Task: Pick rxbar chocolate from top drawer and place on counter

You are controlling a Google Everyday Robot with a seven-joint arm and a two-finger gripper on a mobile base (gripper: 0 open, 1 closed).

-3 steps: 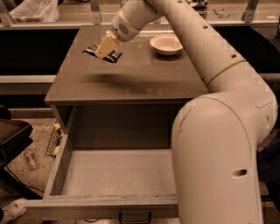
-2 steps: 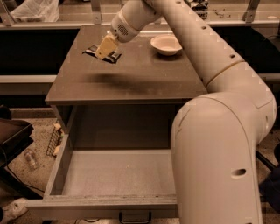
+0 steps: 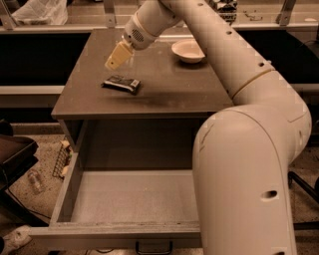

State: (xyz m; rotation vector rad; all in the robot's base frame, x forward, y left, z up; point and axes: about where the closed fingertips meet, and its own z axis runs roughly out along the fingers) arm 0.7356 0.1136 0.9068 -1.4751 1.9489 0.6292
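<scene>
I find the black glossy-wrapped snack bar (image 3: 121,84) lying on the grey-brown tabletop (image 3: 169,97), just beneath the empty end effector (image 3: 118,56), long axis crosswise. I cannot tell how far the end effector is open.

Behind the far edge of the counter (image 3: 194,87) runs a long pale shelf (image 3: 79,22) with upright metal rails, and a crumpled clear plastic bag (image 3: 40,11) lies on it past the far left corner. Below the shelf the space is dark. The floor (image 3: 45,159) off the left edge is pale and speckled. On it lie a clear plastic bottle (image 3: 34,182) and, nearer the front, a white shoe (image 3: 17,236). A small wire rack (image 3: 62,159) leans by the cabinet's left side, next to a dark chair (image 3: 12,162). The light is dim and warm. The gripper (image 3: 118,56) hangs over the counter's left half.
</scene>
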